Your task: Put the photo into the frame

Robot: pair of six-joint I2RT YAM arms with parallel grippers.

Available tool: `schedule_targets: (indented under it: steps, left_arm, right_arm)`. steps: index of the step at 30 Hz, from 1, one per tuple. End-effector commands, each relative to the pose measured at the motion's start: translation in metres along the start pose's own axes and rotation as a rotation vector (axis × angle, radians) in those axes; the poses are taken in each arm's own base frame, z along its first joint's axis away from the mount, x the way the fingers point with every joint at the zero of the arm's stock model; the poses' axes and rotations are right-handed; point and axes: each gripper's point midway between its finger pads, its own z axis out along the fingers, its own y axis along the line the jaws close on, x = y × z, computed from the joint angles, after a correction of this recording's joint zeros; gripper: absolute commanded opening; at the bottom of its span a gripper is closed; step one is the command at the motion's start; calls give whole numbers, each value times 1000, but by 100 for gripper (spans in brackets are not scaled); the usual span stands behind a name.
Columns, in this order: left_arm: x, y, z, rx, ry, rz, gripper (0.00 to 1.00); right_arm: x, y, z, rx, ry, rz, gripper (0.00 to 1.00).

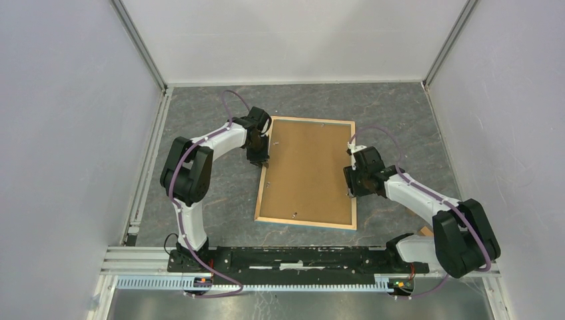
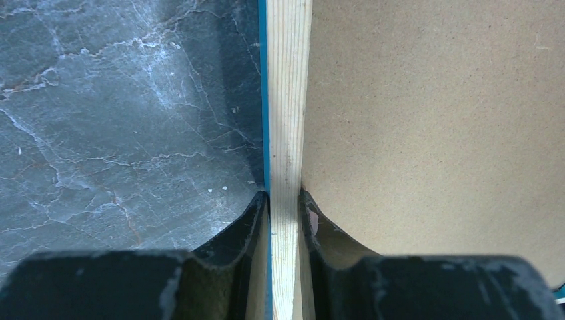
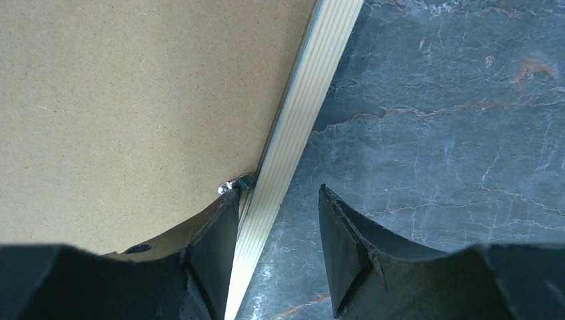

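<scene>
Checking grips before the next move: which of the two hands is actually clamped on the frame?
The left hand: it pinches the wooden rim of the frame from both sides. The right hand only straddles the opposite rim, open.

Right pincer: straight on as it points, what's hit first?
Probably the wood rim of the frame, lying between the open fingers of the right pincer; its inner finger may meet the backing board. Depth unclear.

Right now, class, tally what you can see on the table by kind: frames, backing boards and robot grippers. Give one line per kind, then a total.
frame: 1
backing board: 1
grippers: 2 (left gripper, right gripper)
Total: 4
</scene>
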Motion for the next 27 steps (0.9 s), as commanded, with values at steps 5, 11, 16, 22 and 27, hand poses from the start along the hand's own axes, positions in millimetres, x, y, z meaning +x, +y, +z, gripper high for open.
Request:
schedule_targets:
  steps: [5,11,16,22,27]
  left_arm:
    - [1,5,9,-24,11,-5,20]
    - [0,5,7,-25,7,-5,19]
    - [-1,4,7,-17,7,-16,18]
    - [-2,3,5,-9,6,-20,16]
    - [-1,2,5,-5,6,-20,14]
  right_arm:
    - [9,-9,3,74,35,4,53]
    - [-19,-11,-18,104,-50,67,55]
    - [-15,-11,-17,133,-41,162,55]
    - [-18,3,-12,90,-67,221,48]
    - [-25,-3,-14,131,-87,219,45]
